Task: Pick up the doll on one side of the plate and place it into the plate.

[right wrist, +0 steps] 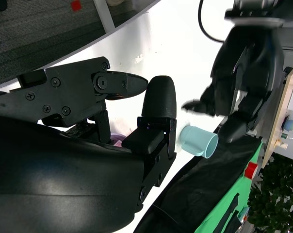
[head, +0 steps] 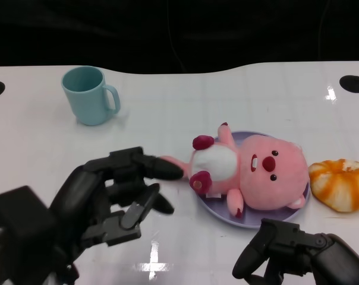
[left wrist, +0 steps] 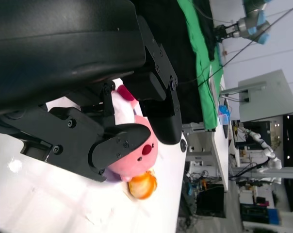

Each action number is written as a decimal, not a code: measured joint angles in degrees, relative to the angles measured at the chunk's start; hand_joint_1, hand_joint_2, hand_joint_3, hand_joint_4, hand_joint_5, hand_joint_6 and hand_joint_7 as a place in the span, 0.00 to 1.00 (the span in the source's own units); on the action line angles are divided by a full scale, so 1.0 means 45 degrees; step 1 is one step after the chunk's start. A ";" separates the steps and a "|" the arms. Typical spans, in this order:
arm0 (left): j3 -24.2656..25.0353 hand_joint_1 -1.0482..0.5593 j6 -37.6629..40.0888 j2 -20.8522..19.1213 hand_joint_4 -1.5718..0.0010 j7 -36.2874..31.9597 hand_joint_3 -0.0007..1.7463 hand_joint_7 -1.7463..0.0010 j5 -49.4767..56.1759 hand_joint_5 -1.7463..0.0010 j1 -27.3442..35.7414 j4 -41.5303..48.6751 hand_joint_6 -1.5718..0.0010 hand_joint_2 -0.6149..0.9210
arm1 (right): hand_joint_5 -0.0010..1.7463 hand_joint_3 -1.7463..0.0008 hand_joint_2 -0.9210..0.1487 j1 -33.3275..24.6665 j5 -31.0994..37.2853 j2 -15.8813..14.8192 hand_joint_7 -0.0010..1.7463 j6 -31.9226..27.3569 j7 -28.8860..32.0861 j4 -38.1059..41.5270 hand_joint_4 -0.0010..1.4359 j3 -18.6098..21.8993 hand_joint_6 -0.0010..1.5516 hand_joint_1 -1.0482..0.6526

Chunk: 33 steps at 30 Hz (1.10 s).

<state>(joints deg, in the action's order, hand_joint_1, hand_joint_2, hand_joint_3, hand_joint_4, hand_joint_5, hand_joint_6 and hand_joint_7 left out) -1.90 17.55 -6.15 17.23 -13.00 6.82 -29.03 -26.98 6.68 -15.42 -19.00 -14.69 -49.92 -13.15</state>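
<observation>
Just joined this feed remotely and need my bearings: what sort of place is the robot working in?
Most likely a robotics lab. The left wrist view shows another robot arm and workbenches with cabling past the white table. The pink doll and teal mug look like test props.

Bright overhead light, glare spots on white table [head: 43,154], background dark, foreground fingers [head: 150,169] blurred

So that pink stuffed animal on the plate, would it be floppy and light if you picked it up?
Probably yes. The pink doll looks like soft plush, so its limbs would likely flop and its body squash under fingers. It seems light for its bulk. Its fuzzy surface should not slip much. It lies sprawled across the purple plate, one leg over the rim, so it seems unlikely to roll.
</observation>
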 measured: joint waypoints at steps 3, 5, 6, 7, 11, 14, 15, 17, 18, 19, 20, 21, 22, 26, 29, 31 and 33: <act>0.0270 0.57 0.1129 -0.0094 0.47 -0.0183 0.80 0.33 -0.0603 0.15 0.0444 -0.0963 0.48 0.69 | 0.90 0.80 0.00 0.0021 0.0001 0.0002 0.73 -0.0010 0.0000 0.0000 0.46 -0.0007 0.39 0.46; 0.0515 0.57 0.1672 -0.0164 0.46 -0.0229 0.77 0.26 -0.1144 0.08 0.0857 -0.1518 0.47 0.69 | 0.90 0.80 0.00 0.0039 0.0007 -0.0001 0.73 -0.0028 -0.0003 -0.0001 0.46 -0.0016 0.39 0.46; 0.0607 0.58 0.1858 -0.0226 0.46 -0.0226 0.76 0.23 -0.1401 0.06 0.1147 -0.1832 0.47 0.70 | 0.90 0.80 0.00 0.0040 0.0011 -0.0001 0.73 -0.0029 -0.0002 -0.0002 0.46 -0.0015 0.39 0.46; 0.0693 0.58 0.2013 -0.0307 0.46 -0.0197 0.76 0.19 -0.1656 0.04 0.1398 -0.2073 0.49 0.71 | 0.90 0.80 0.00 0.0042 0.0012 -0.0001 0.73 -0.0030 -0.0002 0.0000 0.46 -0.0014 0.39 0.46; 0.1106 0.56 0.2797 -0.0944 0.44 -0.0118 0.74 0.08 -0.2371 0.00 0.2296 -0.2871 0.51 0.71 | 0.90 0.80 0.00 0.0051 -0.0007 -0.0003 0.73 -0.0032 -0.0005 -0.0001 0.47 0.0004 0.39 0.46; 0.1242 0.56 0.3129 -0.1190 0.44 -0.0094 0.76 0.05 -0.2853 0.00 0.2715 -0.3175 0.53 0.70 | 0.90 0.80 0.00 0.0054 -0.0040 -0.0005 0.73 -0.0032 -0.0022 -0.0001 0.47 0.0051 0.39 0.46; 0.1258 0.56 0.3137 -0.1189 0.44 -0.0095 0.77 0.04 -0.3000 0.00 0.2743 -0.3175 0.53 0.69 | 0.90 0.80 0.00 0.0054 -0.0045 -0.0006 0.73 -0.0031 -0.0033 -0.0001 0.47 0.0078 0.39 0.46; 0.1252 0.56 0.3203 -0.1119 0.44 -0.0099 0.77 0.04 -0.3321 0.00 0.2833 -0.3168 0.53 0.69 | 0.90 0.80 0.00 0.0030 -0.0097 -0.0009 0.73 -0.0029 -0.0069 -0.0001 0.47 0.0184 0.39 0.46; 0.1241 0.57 0.3283 -0.1076 0.43 -0.0108 0.78 0.04 -0.3427 0.00 0.2909 -0.3159 0.53 0.69 | 0.90 0.80 0.00 0.0008 -0.0124 -0.0014 0.73 -0.0027 -0.0077 -0.0001 0.47 0.0264 0.39 0.47; 0.1233 0.57 0.3416 -0.1017 0.43 -0.0177 0.79 0.04 -0.3643 0.00 0.2995 -0.3138 0.52 0.68 | 0.90 0.80 0.00 -0.0013 -0.0150 -0.0024 0.73 -0.0024 -0.0093 -0.0001 0.47 0.0345 0.39 0.47; 0.1225 0.58 0.3589 -0.0870 0.42 -0.0310 0.80 0.04 -0.3845 0.00 0.3061 -0.3070 0.52 0.68 | 0.90 0.80 0.00 -0.0028 -0.0206 -0.0048 0.73 -0.0015 -0.0109 0.0000 0.47 0.0422 0.39 0.47; 0.1209 0.59 0.3729 -0.0732 0.42 -0.0438 0.81 0.04 -0.3969 0.00 0.3099 -0.2971 0.52 0.68 | 0.90 0.80 0.00 -0.0039 -0.0231 -0.0065 0.74 0.0014 -0.0127 0.0000 0.47 0.0459 0.39 0.47; 0.1185 0.60 0.3847 -0.0633 0.42 -0.0540 0.83 0.03 -0.4087 0.00 0.3125 -0.2863 0.53 0.67 | 0.90 0.80 0.00 -0.0055 -0.0246 -0.0072 0.74 0.0058 -0.0151 0.0000 0.47 0.0474 0.39 0.47; 0.1030 0.58 0.4094 -0.0500 0.42 -0.0734 0.85 0.02 -0.4189 0.00 0.3130 -0.2358 0.53 0.64 | 0.90 0.80 0.00 -0.0129 -0.0319 -0.0108 0.74 0.0173 -0.0192 0.0001 0.47 0.0522 0.39 0.47; 0.0942 0.57 0.4121 -0.0506 0.42 -0.0735 0.88 0.02 -0.4178 0.00 0.3109 -0.2039 0.53 0.62 | 0.90 0.80 0.00 -0.0189 -0.0348 -0.0126 0.74 0.0253 -0.0208 0.0006 0.47 0.0581 0.39 0.47; 0.0895 0.57 0.4216 -0.0532 0.42 -0.0735 0.88 0.02 -0.4176 0.00 0.3058 -0.1937 0.52 0.62 | 0.91 0.80 0.00 -0.0228 -0.0442 -0.0129 0.74 0.0366 -0.0219 0.0010 0.47 0.0670 0.39 0.47; 0.0866 0.57 0.4254 -0.0551 0.42 -0.0734 0.89 0.03 -0.4183 0.00 0.3020 -0.1862 0.52 0.61 | 0.91 0.80 0.00 -0.0285 -0.0479 -0.0132 0.74 0.0391 -0.0234 0.0011 0.47 0.0751 0.39 0.46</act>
<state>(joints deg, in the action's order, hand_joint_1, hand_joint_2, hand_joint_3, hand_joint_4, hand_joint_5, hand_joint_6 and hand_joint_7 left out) 2.00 36.69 -8.63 13.92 -31.82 20.40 -37.41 -28.26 4.52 -16.01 -17.24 -15.74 -49.88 -9.77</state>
